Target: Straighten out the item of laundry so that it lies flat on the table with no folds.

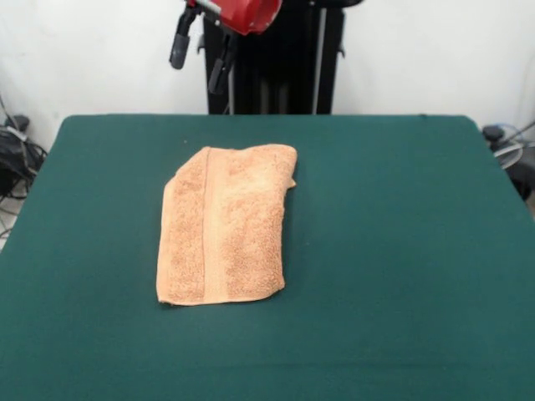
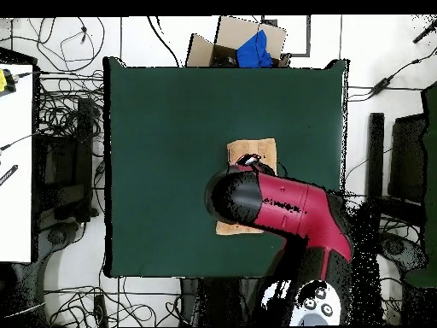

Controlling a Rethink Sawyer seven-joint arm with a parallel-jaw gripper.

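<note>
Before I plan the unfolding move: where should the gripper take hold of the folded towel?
Probably the loose top layer at the towel's far corner, where it puckers up off the table in the front view, nearest the gripper. Come down from above; the rest lies too flat to pinch a single layer.

- The front view looks across the table [image 1: 401, 251] from its near edge toward the robot's pedestal [image 1: 276, 63] at the far side — slightly raised, tilted down, fairly close, so the table's near corners are cut off.
- The overhead view hangs high, looking straight down; the whole table [image 2: 162, 128] fits with floor around it, and the arm [image 2: 282, 205] reaches in from the bottom.
- Both views share the tabletop and the towel [image 1: 224, 238] — turned half round between them.
</note>
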